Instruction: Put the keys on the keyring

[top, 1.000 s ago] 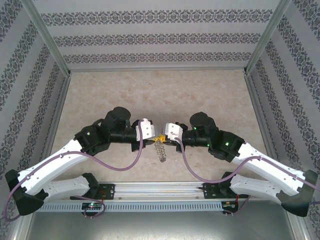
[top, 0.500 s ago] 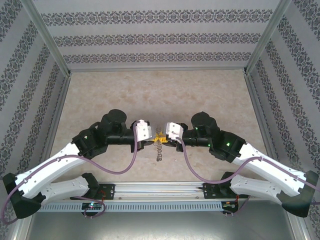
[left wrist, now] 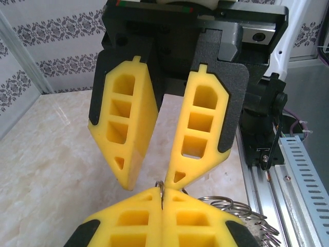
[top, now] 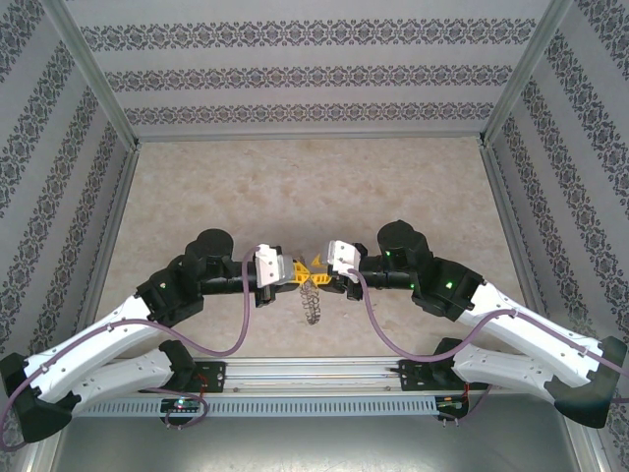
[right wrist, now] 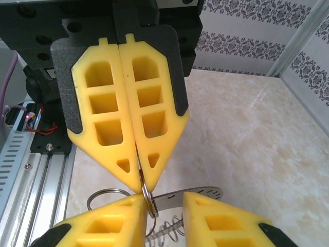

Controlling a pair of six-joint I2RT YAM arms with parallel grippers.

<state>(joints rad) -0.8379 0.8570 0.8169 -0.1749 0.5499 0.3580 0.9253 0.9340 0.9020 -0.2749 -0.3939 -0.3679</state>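
Both arms bend inward, grippers meeting tip to tip. Left gripper (right wrist: 143, 180) is clamped on the keyring (top: 312, 300); right gripper (left wrist: 152, 182) fingers stand apart.

keyring (left wrist: 232, 207) cut off at bottom edge, one loop half hidden inside left hand (left wrist: 162, 199)

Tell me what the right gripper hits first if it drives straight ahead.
Probably a wire loop of the keyring, pinched in the shut left gripper directly facing it; depth is unclear.
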